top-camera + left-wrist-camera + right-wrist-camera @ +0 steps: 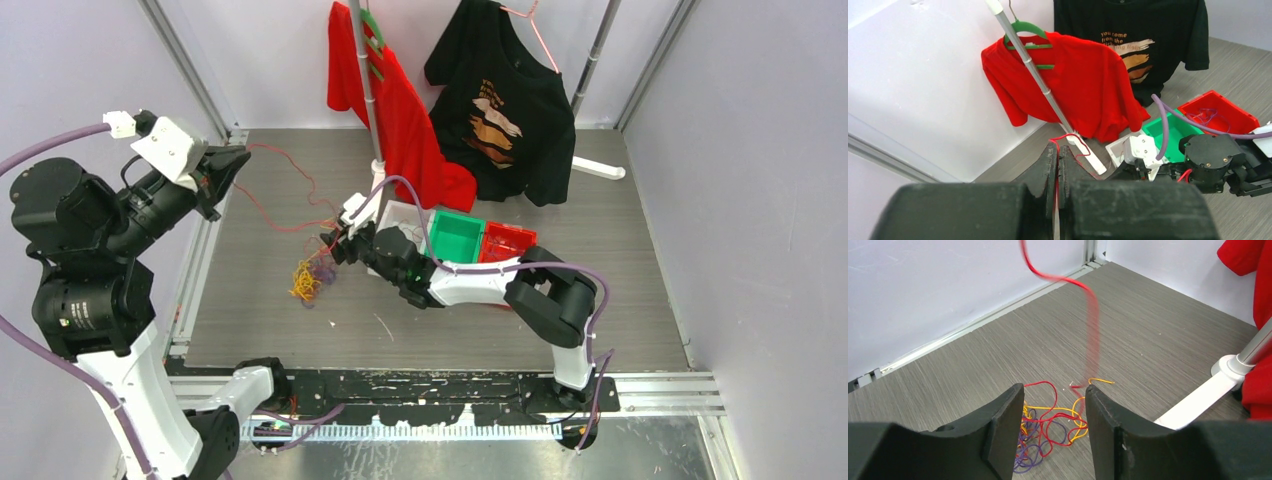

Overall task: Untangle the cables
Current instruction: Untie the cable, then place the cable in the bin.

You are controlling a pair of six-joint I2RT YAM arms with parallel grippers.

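Observation:
The cables (pixel 308 278) lie as a loose tangle of red, yellow and purple strands on the grey floor, left of centre. One red cable (pixel 290 172) rises out of the tangle to my left gripper (pixel 238 160), which is raised at the far left. In the left wrist view the left gripper (pixel 1058 150) is shut on this red cable (pixel 1070 136), which runs between the jaws. My right gripper (pixel 335 247) hovers just right of the tangle. In the right wrist view the right gripper (pixel 1054 390) is open above the cables (pixel 1048 425), and the slack red cable (pixel 1092 325) is blurred.
A red shirt (pixel 400 110) and a black shirt (pixel 510 100) hang from a white rack (pixel 366 70) at the back. A white bin (pixel 405 212), a green bin (pixel 455 238) and a red bin (pixel 505 240) stand in a row beside the right arm.

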